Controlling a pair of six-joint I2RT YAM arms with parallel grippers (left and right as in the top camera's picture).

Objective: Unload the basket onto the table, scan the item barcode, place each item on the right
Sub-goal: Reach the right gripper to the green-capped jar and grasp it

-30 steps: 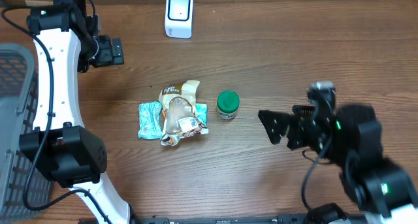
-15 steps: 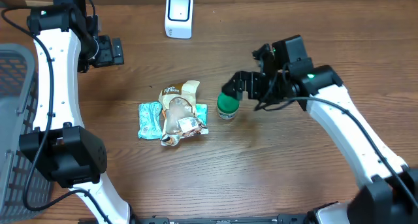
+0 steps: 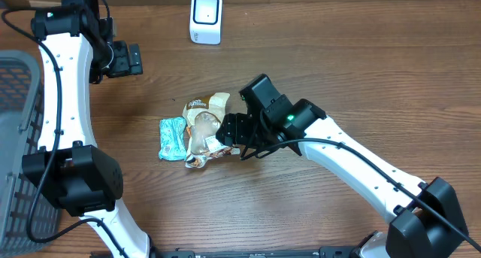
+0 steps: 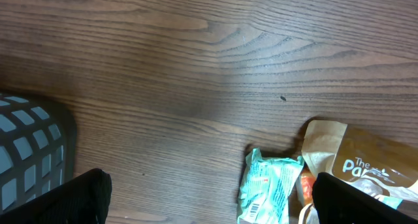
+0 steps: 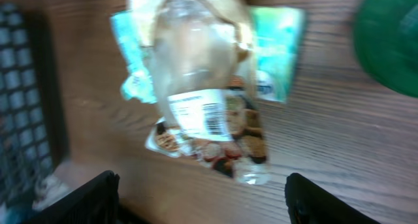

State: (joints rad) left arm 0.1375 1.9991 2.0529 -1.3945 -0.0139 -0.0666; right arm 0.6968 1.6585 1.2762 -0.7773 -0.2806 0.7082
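Both dark fingers (image 5: 81, 199) of the right hand (image 3: 225, 130) stand spread at the lower corners of the wrist view, pinching nothing. The hand is held low over the pile at mid-bench, its white arm reaching in from the right. That arm hides the round green lid (image 5: 392, 38) from overhead; the wrist view shows only a blurred part, cut by the frame edge. Beneath the hand lies the crinkled clear plastic snack bag with a brown paper top (image 3: 203, 122), its white barcode label (image 5: 196, 113) facing up on the wood-grain bench (image 3: 338, 62). A teal foil packet (image 3: 171, 136) shows on both sides of it, though it may be two. The left hand (image 3: 134, 59) is spread wide, well apart from the pile. A grey mesh basket (image 3: 15, 138) sits at the left edge, and a white boxy scanner (image 3: 206, 17) stands at the far edge.
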